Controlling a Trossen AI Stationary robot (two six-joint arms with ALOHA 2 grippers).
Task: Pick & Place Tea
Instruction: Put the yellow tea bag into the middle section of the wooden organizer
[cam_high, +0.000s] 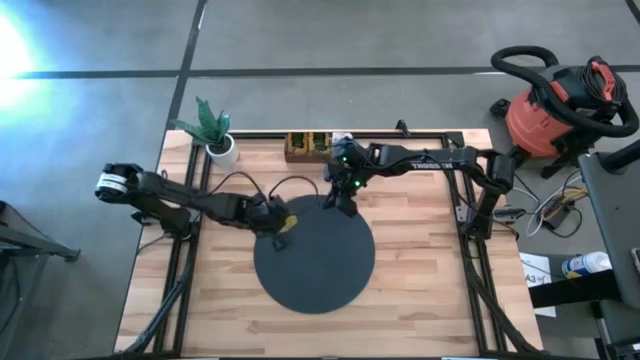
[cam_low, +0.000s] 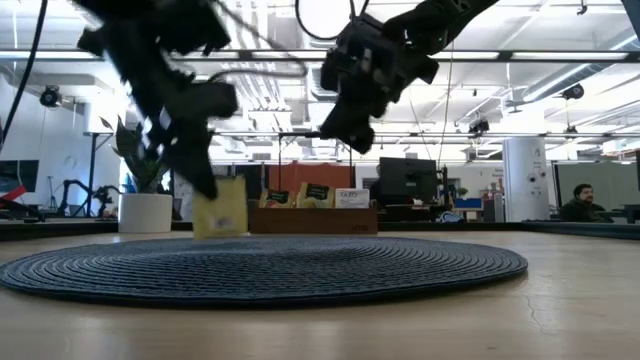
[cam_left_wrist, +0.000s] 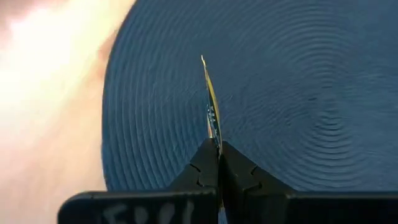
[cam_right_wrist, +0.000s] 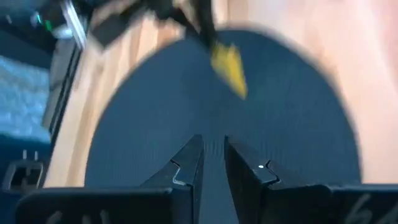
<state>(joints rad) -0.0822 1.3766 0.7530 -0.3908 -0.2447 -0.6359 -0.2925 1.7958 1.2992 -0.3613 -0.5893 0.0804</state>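
A yellow tea packet (cam_low: 221, 208) hangs over the left far part of the black round mat (cam_high: 315, 260), with my left gripper (cam_high: 277, 222) shut on it. In the left wrist view the packet (cam_left_wrist: 211, 106) shows edge-on beyond the fingertips. More tea packets (cam_low: 314, 195) stand upright in the brown wooden tray (cam_high: 307, 147) at the table's far edge. My right gripper (cam_high: 341, 202) hovers above the mat's far edge. Its fingers (cam_right_wrist: 186, 163) stand a narrow gap apart with nothing between them. My left gripper pinches the yellow packet between its two fingers at the packet's upper edge (cam_low: 207, 187). The fingers come slanting down from the table's left. The packet hangs upright below them, close above the mat; I cannot tell whether its lower edge touches it.
A potted plant (cam_high: 216, 135) stands at the table's far left corner. A red shop vacuum (cam_high: 560, 100) sits on the floor beyond the table's right edge. A person (cam_low: 580, 203) sits in the room behind. The mat's near half (cam_high: 315, 290) lies bare.
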